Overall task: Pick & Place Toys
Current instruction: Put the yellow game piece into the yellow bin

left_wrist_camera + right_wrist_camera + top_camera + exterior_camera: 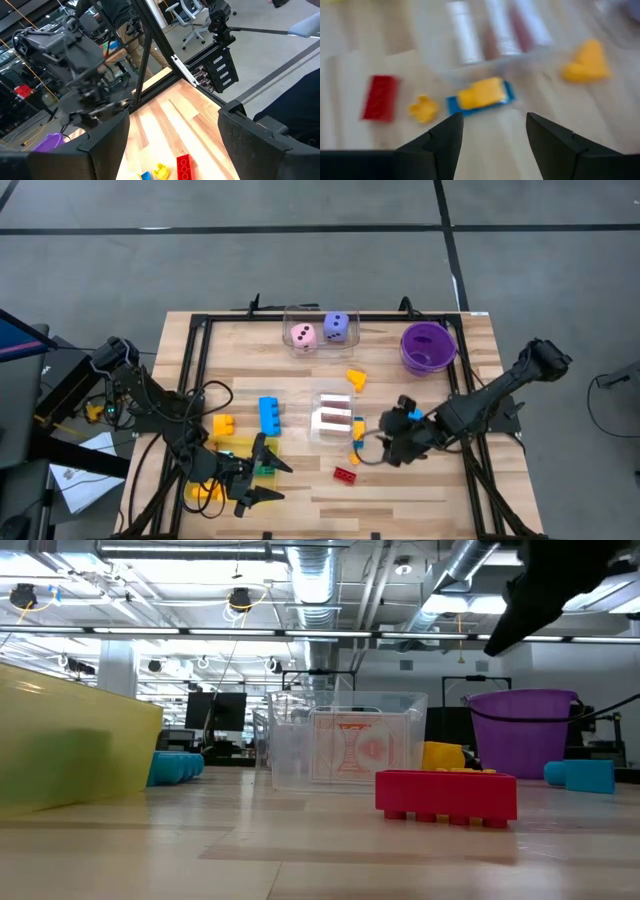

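The right tool (385, 442) hangs with its two fingers parted and nothing between them, at about four o'clock on the surface (420, 480), well above a yellow-on-blue piece (482, 95) that lies on the wood ahead of its fingertips. My judgement is that the red brick is the likely pick, and the risk is crowding: a small yellow bit (423, 108) sits just beside it, the yellow-on-blue piece a little farther toward twelve o'clock, and the clear box of playing cards (334, 418) stands close at the tool's nine o'clock side, so a finger coming down off-centre could nudge a neighbour or catch the box wall and push the piece away instead of gripping it. The piece is low and flat, so a shallow close could slip off it. A yellow wedge (356, 378) lies toward twelve o'clock, near the purple round bowl (428, 346) at one o'clock, which looks a plausible drop place but this cannot be told. The left tool (262, 480) waits at about seven o'clock, fingers spread wide and empty, over the yellow translucent tray (75, 745), with a blue brick (270, 415) and a yellow brick (222, 424) near it. At twelve o'clock a clear box (320, 330) holds a pink die (303, 335) and a purple die (337, 327), well clear of both arms.
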`<action>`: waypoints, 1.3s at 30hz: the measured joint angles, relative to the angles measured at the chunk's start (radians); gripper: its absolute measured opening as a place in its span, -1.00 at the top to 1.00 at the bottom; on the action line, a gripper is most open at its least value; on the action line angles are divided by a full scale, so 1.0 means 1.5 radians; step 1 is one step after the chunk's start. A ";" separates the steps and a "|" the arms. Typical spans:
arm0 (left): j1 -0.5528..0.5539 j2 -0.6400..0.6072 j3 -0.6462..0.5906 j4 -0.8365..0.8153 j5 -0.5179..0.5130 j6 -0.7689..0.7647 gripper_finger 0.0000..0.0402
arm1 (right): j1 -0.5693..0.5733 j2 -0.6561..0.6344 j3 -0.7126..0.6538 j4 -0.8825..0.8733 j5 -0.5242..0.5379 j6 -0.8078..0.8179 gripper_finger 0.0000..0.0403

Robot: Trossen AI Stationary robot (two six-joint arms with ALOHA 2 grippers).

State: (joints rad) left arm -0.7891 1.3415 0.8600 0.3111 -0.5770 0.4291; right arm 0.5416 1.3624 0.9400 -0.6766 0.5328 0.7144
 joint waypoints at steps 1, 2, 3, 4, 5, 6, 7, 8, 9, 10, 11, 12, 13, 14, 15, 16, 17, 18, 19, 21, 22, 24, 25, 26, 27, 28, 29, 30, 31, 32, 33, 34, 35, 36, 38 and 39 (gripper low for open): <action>0.000 0.000 0.000 0.000 0.000 0.000 -0.49 | 0.008 0.000 -0.011 0.035 -0.006 -0.026 -0.04; 0.000 0.000 0.000 0.000 0.000 0.000 -0.49 | 0.014 0.000 -0.022 0.067 -0.009 -0.050 -0.04; 0.000 0.000 0.000 0.000 0.000 0.000 -0.49 | 0.017 0.000 -0.032 0.094 -0.011 -0.071 -0.04; 0.000 0.000 0.000 0.000 0.000 0.000 -0.49 | 0.020 0.000 -0.042 0.126 -0.015 -0.088 -0.04; 0.000 0.000 0.000 0.000 0.000 -0.001 -0.49 | 0.020 0.000 -0.052 0.156 -0.025 -0.105 -0.04; 0.000 0.000 0.000 -0.001 0.000 -0.006 -0.49 | 0.019 0.000 -0.061 0.184 -0.037 -0.122 -0.04; 0.000 0.000 0.000 -0.001 0.000 -0.011 -0.49 | 0.018 0.000 -0.069 0.209 -0.044 -0.133 -0.04; 0.000 0.000 0.000 -0.001 0.000 -0.014 -0.49 | 0.017 0.000 -0.076 0.233 -0.048 -0.142 -0.04; 0.000 0.000 0.000 -0.001 0.000 -0.015 -0.49 | 0.017 0.001 -0.082 0.257 -0.055 -0.152 -0.04; 0.000 0.000 0.000 -0.001 0.000 -0.015 -0.49 | 0.017 0.001 -0.090 0.285 -0.058 -0.162 -0.04; 0.000 0.000 0.000 -0.001 0.000 -0.015 -0.49 | 0.020 0.001 -0.099 0.317 -0.060 -0.171 -0.04; 0.000 0.000 0.000 -0.001 0.000 -0.015 -0.49 | 0.023 0.002 -0.110 0.346 -0.061 -0.178 -0.04; 0.000 0.000 0.000 -0.001 0.000 -0.015 -0.49 | 0.024 0.009 -0.119 0.369 -0.060 -0.181 -0.04; 0.000 0.000 0.000 -0.001 0.000 -0.015 -0.49 | 0.026 0.019 -0.124 0.380 -0.059 -0.181 -0.04; 0.000 0.000 0.000 -0.001 0.000 -0.015 -0.49 | 0.030 0.028 -0.128 0.384 -0.055 -0.178 -0.04; 0.000 0.000 0.000 -0.001 0.000 -0.015 -0.49 | 0.034 0.041 -0.129 0.387 -0.049 -0.169 -0.04; 0.000 0.000 0.000 -0.003 0.000 -0.015 -0.49 | 0.037 0.059 -0.128 0.399 -0.043 -0.158 -0.04; 0.000 0.000 0.000 -0.005 0.000 -0.015 -0.49 | 0.037 0.079 -0.127 0.407 -0.042 -0.145 -0.04; 0.000 0.000 0.000 -0.006 0.000 -0.015 -0.49 | 0.038 0.100 -0.128 0.410 -0.043 -0.132 -0.04; 0.000 0.000 0.000 -0.007 0.000 -0.015 -0.49 | 0.041 0.144 -0.130 0.440 -0.043 -0.116 -0.04; 0.000 0.000 0.000 -0.009 0.000 -0.015 -0.49 | 0.043 0.164 -0.128 0.463 -0.042 -0.114 -0.04; 0.000 0.000 0.000 -0.013 0.000 -0.015 -0.49 | 0.049 0.192 -0.127 0.484 -0.042 -0.116 -0.04; 0.000 0.000 0.000 -0.013 0.000 -0.015 -0.49 | 0.049 0.203 -0.123 0.482 -0.042 -0.120 -0.04; 0.000 0.000 0.000 -0.013 0.000 -0.015 -0.49 | 0.050 0.211 -0.117 0.478 -0.042 -0.125 -0.04; 0.000 0.000 0.000 -0.013 0.000 -0.015 -0.49 | 0.050 0.213 -0.113 0.476 -0.041 -0.128 -0.04; 0.000 0.000 0.000 -0.013 0.000 -0.015 -0.49 | 0.049 0.214 -0.108 0.478 -0.035 -0.130 -0.04; 0.000 0.000 0.000 -0.013 0.000 -0.015 -0.49 | 0.048 0.215 -0.104 0.482 -0.028 -0.130 -0.04; 0.000 0.000 0.000 -0.013 0.000 -0.015 -0.49 | 0.047 0.217 -0.103 0.483 -0.022 -0.131 -0.04; 0.000 0.000 0.000 -0.013 0.000 -0.015 -0.49 | 0.044 0.218 -0.103 0.483 -0.021 -0.132 -0.04; 0.000 0.000 0.000 -0.013 0.000 -0.015 -0.49 | 0.042 0.219 -0.103 0.480 -0.022 -0.132 -0.04; 0.000 0.000 0.000 -0.013 0.000 -0.015 -0.49 | 0.040 0.219 -0.103 0.479 -0.023 -0.129 -0.04; 0.000 0.000 0.000 -0.013 0.000 -0.015 -0.49 | 0.038 0.219 -0.103 0.480 -0.025 -0.129 -0.04; 0.000 0.000 0.000 -0.014 0.000 -0.015 -0.49 | 0.036 0.219 -0.103 0.480 -0.025 -0.129 -0.04; 0.000 0.000 0.000 -0.014 0.000 -0.015 -0.49 | 0.035 0.219 -0.103 0.478 -0.024 -0.129 -0.04; 0.000 0.000 0.000 -0.015 0.000 -0.015 -0.49 | 0.035 0.219 -0.103 0.478 -0.024 -0.128 -0.04; 0.000 0.000 0.000 -0.016 0.000 -0.015 -0.49 | 0.035 0.219 -0.103 0.478 -0.024 -0.127 -0.04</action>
State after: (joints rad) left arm -0.7891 1.3415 0.8600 0.2871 -0.5766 0.4062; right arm 0.5934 1.6911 0.7860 0.0405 0.4963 0.5241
